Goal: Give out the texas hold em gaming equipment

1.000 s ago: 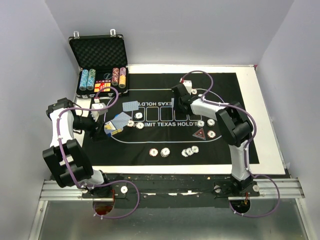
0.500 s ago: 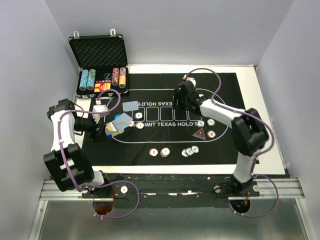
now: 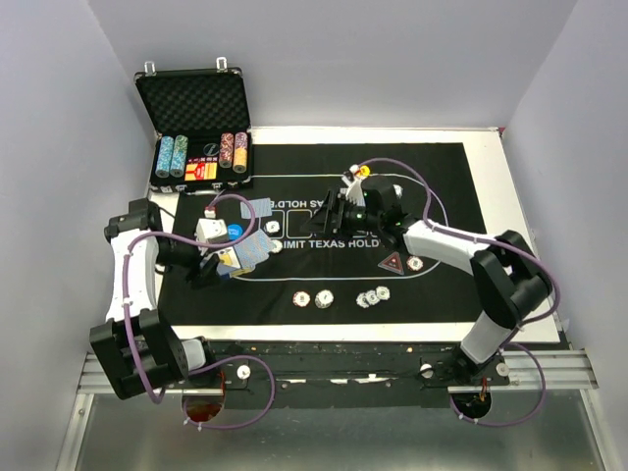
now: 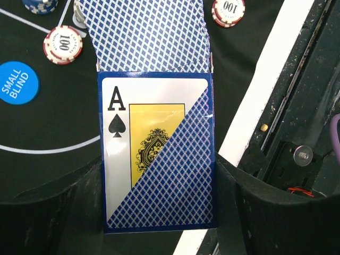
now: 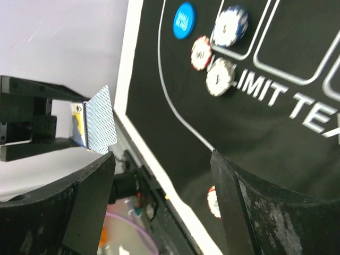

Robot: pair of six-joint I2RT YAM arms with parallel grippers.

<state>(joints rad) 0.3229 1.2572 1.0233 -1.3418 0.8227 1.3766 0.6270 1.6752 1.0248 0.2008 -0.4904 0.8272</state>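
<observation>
At the left edge of the mat [image 3: 446, 285] the left gripper [image 3: 218, 263] pinches the card deck [image 4: 156, 159]; the right gripper [image 5: 159, 175] — now spread wide, empty — has swung across the mat toward it, likely to draw from it.

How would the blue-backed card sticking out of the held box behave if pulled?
The card looks thin and smooth, so it likely slides out easily and flexes when pinched. The box in the left gripper is open-topped, so neighbouring cards might drag out too.

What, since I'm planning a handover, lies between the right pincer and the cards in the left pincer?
Top view: two poker chips lie on the mat between right pincer and cards.
</observation>
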